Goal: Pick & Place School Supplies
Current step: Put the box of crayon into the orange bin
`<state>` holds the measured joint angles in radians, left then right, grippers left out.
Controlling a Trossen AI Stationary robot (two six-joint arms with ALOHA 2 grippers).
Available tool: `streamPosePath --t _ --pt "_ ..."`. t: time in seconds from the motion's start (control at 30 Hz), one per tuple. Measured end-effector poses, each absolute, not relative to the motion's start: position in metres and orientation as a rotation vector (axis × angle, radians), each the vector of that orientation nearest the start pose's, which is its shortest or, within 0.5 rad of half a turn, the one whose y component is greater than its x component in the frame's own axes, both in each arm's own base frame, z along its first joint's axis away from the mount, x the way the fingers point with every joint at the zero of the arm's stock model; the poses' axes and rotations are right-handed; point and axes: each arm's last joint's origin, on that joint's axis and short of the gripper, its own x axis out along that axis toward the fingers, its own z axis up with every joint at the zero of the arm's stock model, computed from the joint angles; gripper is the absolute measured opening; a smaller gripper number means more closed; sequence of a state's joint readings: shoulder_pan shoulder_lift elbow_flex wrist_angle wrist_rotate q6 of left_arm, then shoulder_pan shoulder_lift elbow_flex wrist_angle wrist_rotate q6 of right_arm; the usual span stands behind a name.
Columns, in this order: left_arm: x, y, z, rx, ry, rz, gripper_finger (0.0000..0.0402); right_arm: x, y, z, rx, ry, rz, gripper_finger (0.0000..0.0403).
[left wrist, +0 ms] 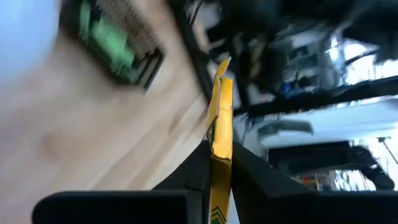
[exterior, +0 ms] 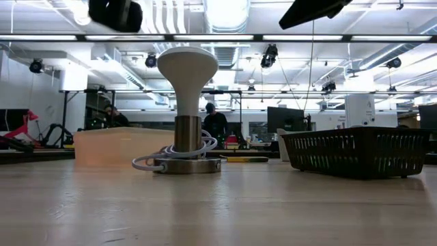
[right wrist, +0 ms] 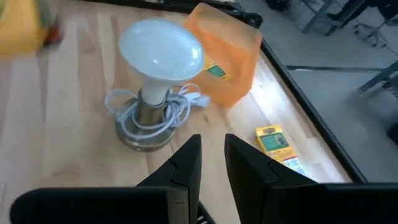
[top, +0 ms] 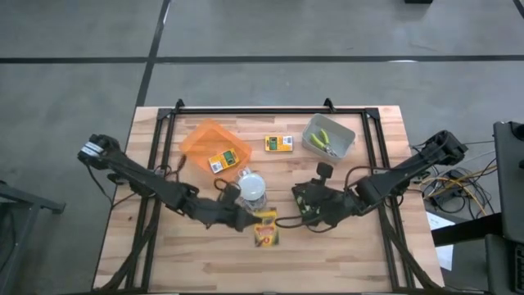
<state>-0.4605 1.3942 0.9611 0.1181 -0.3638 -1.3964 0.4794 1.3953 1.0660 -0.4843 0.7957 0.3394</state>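
Note:
My left gripper (top: 248, 220) is shut on a yellow printed box (top: 264, 229) just on the near side of the white domed lamp (top: 252, 189). The box shows edge-on in the left wrist view (left wrist: 221, 118) and as a yellow blur in the right wrist view (right wrist: 18, 25). My right gripper (top: 301, 205) hovers right of the lamp, with its fingers (right wrist: 186, 165) a narrow gap apart and nothing between them. A second box (top: 223, 161) lies in the orange tray (top: 201, 141). A third box (top: 278, 144) lies flat on the table. Tools with yellow-green handles (top: 326, 141) lie in the grey tray (top: 344, 135). My left gripper pinches the box between its two fingers (left wrist: 196, 174), one on each broad face, at the box's end nearest the arm (left wrist: 221, 163). The fingers come roughly level from the table's left. The box sticks out ahead of them, its printed face up, clear of the table.
The lamp stands on a round base with a white cord coiled around it (right wrist: 149, 115), between the two grippers. A black frame (top: 270, 111) runs along the table's far edge and sides. Bare wood lies toward the near edge (top: 246, 266). People stand in the room beyond (exterior: 213, 123).

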Motion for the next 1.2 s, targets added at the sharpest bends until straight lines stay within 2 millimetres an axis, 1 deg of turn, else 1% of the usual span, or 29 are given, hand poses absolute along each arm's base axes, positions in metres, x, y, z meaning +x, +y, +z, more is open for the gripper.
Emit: streamPosePath --t 0.13,0.27,0.33,0.47,0.63,0.77,0.87,1.03,1.2 --pt "0.272 -0.115 0.308 -1.169 0.188 0.139 0.0046 0.262 0.111 0.281 -0.163 0.571 -0.428 0.0068" --pt "0.254 -0.100 0.328 -1.078 0.115 0.173 0.0046 0.260 0.110 0.284 -0.162 0.557 -0.442 0.0068" --pt "0.244 -0.092 0.336 -1.036 0.093 0.207 0.0046 0.259 0.110 0.285 -0.158 0.552 -0.442 0.0068" --pt "0.220 -0.076 0.344 -0.954 0.076 0.340 0.0046 0.258 0.109 0.287 -0.154 0.545 -0.444 0.0068" --pt "0.192 -0.054 0.343 -0.871 0.096 0.538 0.0046 0.258 0.108 0.289 -0.151 0.526 -0.470 0.0068" --pt "0.177 -0.038 0.337 -0.848 0.114 0.680 0.0046 0.258 0.108 0.291 -0.154 0.504 -0.500 0.0068" --pt "0.172 -0.027 0.330 -0.816 0.153 0.778 0.0046 0.258 0.108 0.291 -0.147 0.492 -0.519 0.0068" --pt "0.170 -0.010 0.322 -0.768 0.224 0.902 0.0046 0.259 0.105 0.292 -0.121 0.475 -0.551 0.0068" --pt "0.168 0.011 0.315 -0.849 0.348 0.940 0.0046 0.260 0.102 0.292 -0.116 0.475 -0.564 0.0068"
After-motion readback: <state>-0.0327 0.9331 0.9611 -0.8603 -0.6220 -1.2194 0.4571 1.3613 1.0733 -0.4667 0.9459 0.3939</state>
